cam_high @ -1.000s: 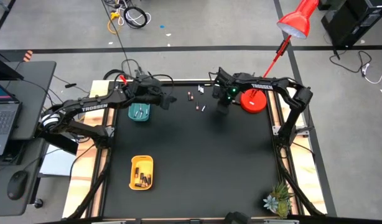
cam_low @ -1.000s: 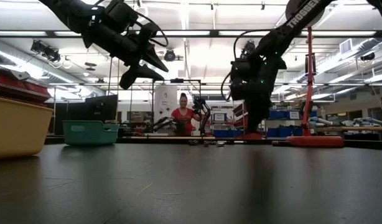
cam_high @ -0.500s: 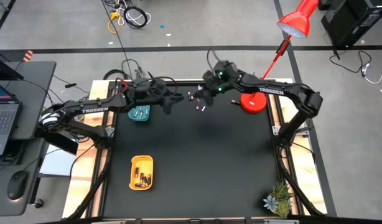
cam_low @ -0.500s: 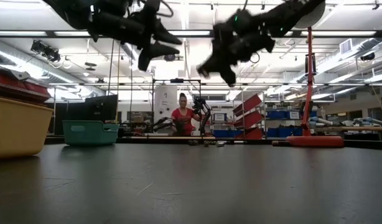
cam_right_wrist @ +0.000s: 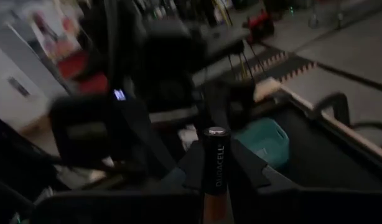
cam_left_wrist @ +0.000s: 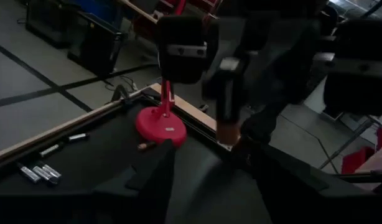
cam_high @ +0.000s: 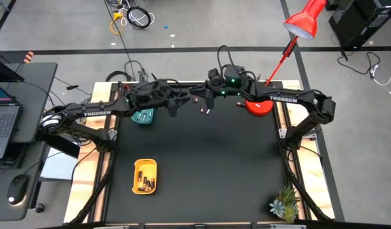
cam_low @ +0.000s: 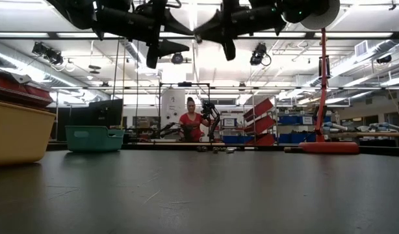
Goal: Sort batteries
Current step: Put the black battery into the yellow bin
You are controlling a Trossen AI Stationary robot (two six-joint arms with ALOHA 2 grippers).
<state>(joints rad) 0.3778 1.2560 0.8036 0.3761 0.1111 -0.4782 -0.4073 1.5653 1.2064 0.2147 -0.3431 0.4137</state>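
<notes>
Right gripper point(cam_high: 199, 99) jaws clamped on 1 battery point(cam_right_wrist: 214, 163), left gripper point(cam_high: 177, 100) jaws spread, empty, facing it

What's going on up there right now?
Right tool shut on battery, high over table's far edge. Left tool open, facing it. Nothing between.

Bright, even light in the high view; matte black counter point(cam_high: 202, 165) free of glare, shadows faint. Strongly backlit in the low view: long ceiling light strips point(cam_low: 355, 36) glowing white, both arms reduced to black silhouettes against them, soft sheen on the near counter surface, foreground slightly out of focus. Dim in the left wrist view, near dark shapes smeared by motion blur, red lamp base point(cam_left_wrist: 161, 127) fairly sharp. Darkest and blurriest in the right wrist view; only the upright battery point(cam_right_wrist: 215, 160) in focus, lettering legible.
</notes>
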